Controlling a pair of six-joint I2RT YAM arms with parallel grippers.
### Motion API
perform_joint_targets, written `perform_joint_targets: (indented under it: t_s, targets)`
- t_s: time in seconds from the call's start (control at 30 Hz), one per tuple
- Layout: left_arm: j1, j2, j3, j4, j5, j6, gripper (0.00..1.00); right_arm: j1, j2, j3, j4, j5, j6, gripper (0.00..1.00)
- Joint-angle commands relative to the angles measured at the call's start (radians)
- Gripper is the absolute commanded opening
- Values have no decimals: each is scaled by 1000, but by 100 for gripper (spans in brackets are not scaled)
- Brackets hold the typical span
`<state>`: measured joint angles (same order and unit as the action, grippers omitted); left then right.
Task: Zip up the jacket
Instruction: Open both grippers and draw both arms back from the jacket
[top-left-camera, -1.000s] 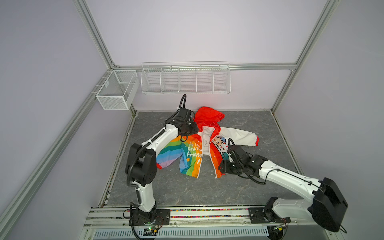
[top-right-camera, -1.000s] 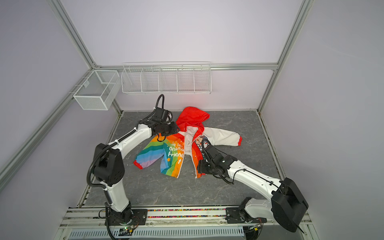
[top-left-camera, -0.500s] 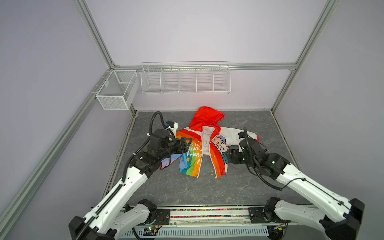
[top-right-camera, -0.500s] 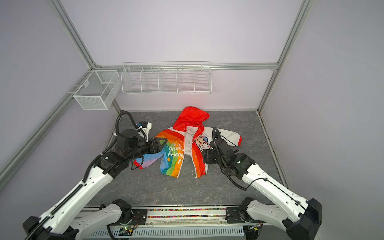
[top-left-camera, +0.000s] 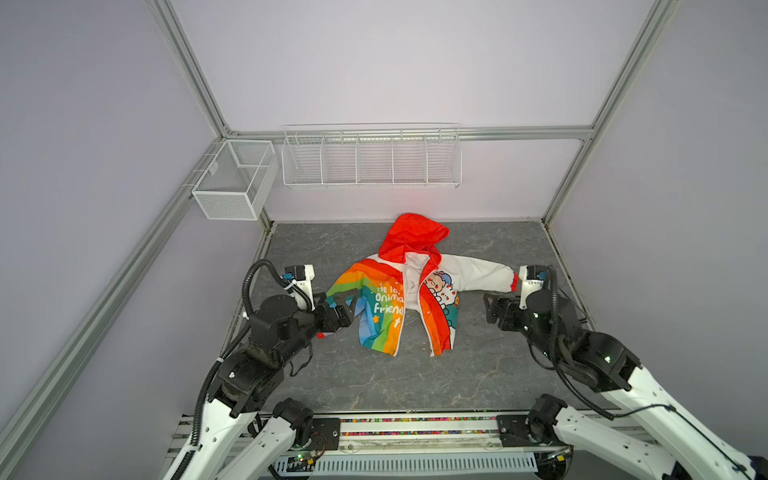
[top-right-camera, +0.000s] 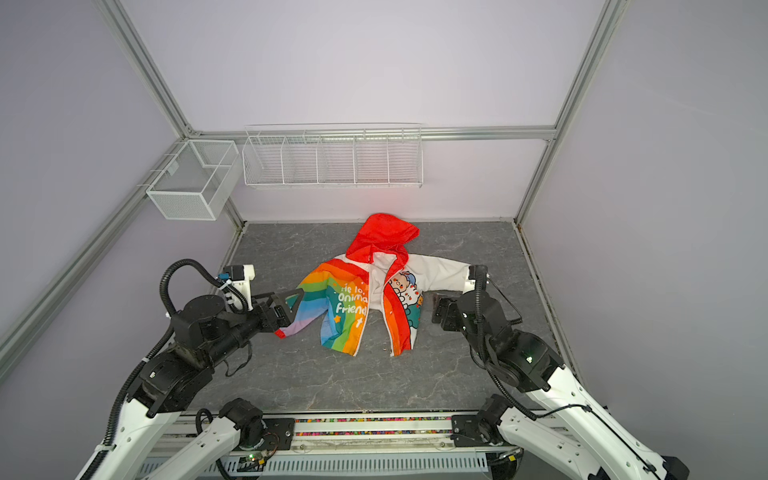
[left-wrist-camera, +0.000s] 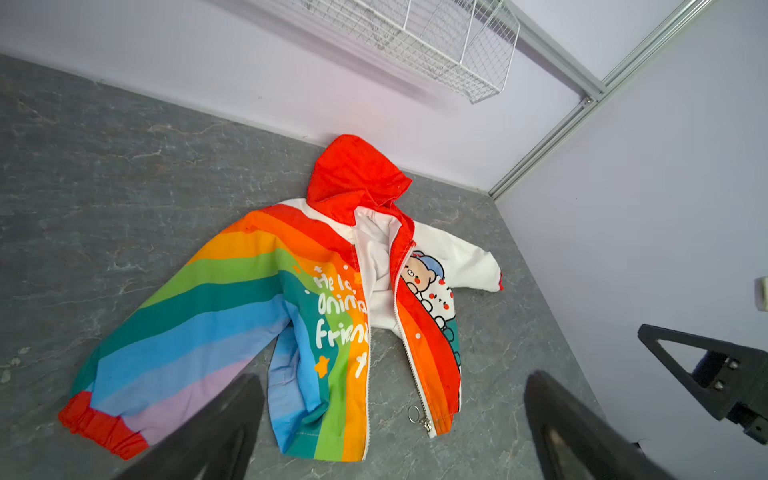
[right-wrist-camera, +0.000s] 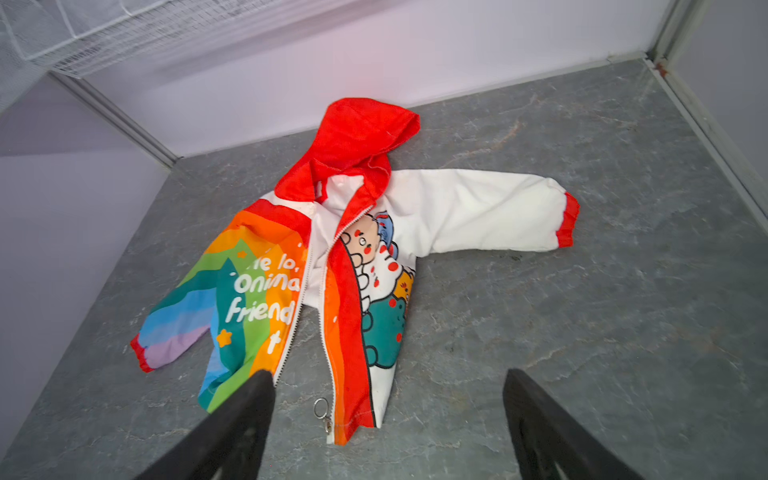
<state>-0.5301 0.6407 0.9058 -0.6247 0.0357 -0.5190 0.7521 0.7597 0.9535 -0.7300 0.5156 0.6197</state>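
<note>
**Pincers released; jacket lay unzipped between them**

Left pincer (top-left-camera: 351, 307) and right pincer (top-left-camera: 487, 308) both stood with jaws spread wide, grasping nothing. The jacket (top-left-camera: 390, 307) lay flat on the desk (top-left-camera: 415, 382) between them, with its hood at the far side from both. Its rainbow sleeve lay below the left pincer and its white sleeve's cuff near the right. The front halves gaped and the zipper (left-wrist-camera: 409, 365) was not joined.

Judged thin, light and limp, it would likely slide and bunch under a tug. Advised holds were the ring pull (left-wrist-camera: 413, 414) at the hem and the opposite hem corner (left-wrist-camera: 361, 455), pinned for tension.
</note>
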Motion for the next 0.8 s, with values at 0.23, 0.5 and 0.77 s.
perform_joint_targets:
  t_s: [0.23, 0.5, 0.77]
  targets:
    - [4, -79, -240, -7, 137, -143, 99, -6, -43, -140, -77, -22, 101, 89]
    - [2, -10, -423, 68, 341, -226, 78, -3, 180, -190, 54, -393, 36, 97]
    - [-52, -11, -546, 163, 340, -321, 76, 34, 403, -192, 194, -471, 75, 90]
